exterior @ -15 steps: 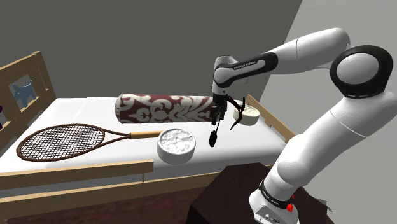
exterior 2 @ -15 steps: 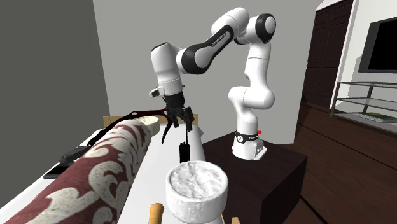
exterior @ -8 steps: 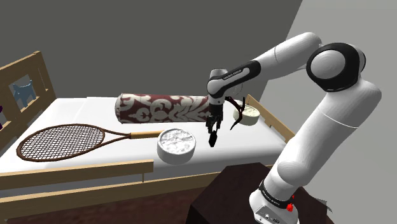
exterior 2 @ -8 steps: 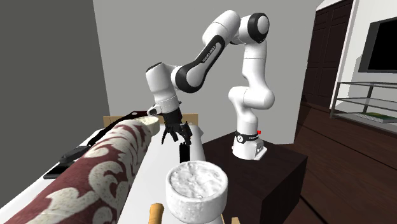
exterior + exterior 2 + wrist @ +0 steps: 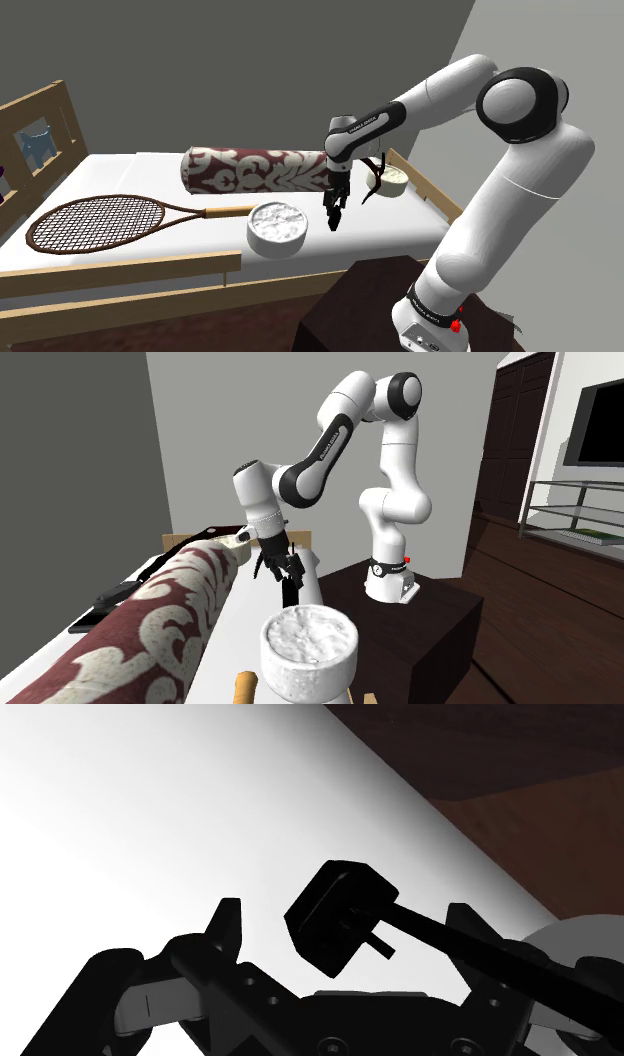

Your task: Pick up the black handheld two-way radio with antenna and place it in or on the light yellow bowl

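Note:
The black two-way radio (image 5: pixel 333 217) stands upright on the white bed (image 5: pixel 400 225) near its edge, antenna pointing up. My gripper (image 5: pixel 335 197) hangs right above it, open. In the wrist view the radio's top (image 5: pixel 340 916) lies between and beyond the spread fingers (image 5: pixel 229 918), neither touching it, and the antenna runs up close by the other finger. The second exterior view has the gripper (image 5: pixel 279 565) just over the radio (image 5: pixel 290 590). The light yellow bowl (image 5: pixel 391 179) sits on the bed behind the gripper, also seen as the bowl (image 5: pixel 232 541) beside the arm.
A patterned maroon bolster (image 5: pixel 255 168) lies across the bed beside the gripper. A grey-white speckled bowl (image 5: pixel 278 225) stands close to the radio. A racket (image 5: pixel 100 220) lies further along. The wooden bed frame (image 5: pixel 120 265) borders the mattress. A dark cabinet (image 5: pixel 420 617) holds the arm's base.
The gripper has come down closer over the radio and the arm's elbow has swung inward. The radio has stayed where it stood.

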Motion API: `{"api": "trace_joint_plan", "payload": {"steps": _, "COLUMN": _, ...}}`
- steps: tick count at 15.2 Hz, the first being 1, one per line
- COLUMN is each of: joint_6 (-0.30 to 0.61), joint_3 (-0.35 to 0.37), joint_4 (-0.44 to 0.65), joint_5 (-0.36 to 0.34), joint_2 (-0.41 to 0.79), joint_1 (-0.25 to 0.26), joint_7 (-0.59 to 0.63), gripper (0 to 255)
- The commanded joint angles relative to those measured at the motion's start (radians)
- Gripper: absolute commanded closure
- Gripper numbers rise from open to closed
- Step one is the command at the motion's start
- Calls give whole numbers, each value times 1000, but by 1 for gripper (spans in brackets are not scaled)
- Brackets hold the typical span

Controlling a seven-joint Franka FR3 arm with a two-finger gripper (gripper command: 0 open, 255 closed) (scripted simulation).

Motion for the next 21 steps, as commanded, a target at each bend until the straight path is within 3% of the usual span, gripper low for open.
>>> {"api": "trace_joint_plan", "payload": {"steps": 1, "joint_6": 1, "joint_3": 0, "joint_4": 0, "joint_5": 0, "joint_2": 1, "joint_1": 0, "joint_7": 0, "gripper": 0}}
{"api": "trace_joint_plan", "payload": {"steps": 3, "joint_6": 1, "joint_3": 0, "joint_4": 0, "joint_5": 0, "joint_2": 1, "joint_1": 0, "joint_7": 0, "gripper": 0}}
{"api": "trace_joint_plan", "payload": {"steps": 4, "joint_6": 1, "joint_3": 0, "joint_4": 0, "joint_5": 0, "joint_2": 1, "joint_1": 0, "joint_7": 0, "gripper": 255}}
{"api": "trace_joint_plan", "payload": {"steps": 13, "joint_6": 1, "joint_3": 0, "joint_4": 0, "joint_5": 0, "joint_2": 1, "joint_1": 0, "joint_7": 0, "gripper": 255}}
{"api": "trace_joint_plan", "payload": {"steps": 21, "joint_6": -114, "joint_3": 2, "joint_4": 39, "joint_5": -17, "joint_2": -77, "joint_1": -2, "joint_7": 19, "gripper": 255}}
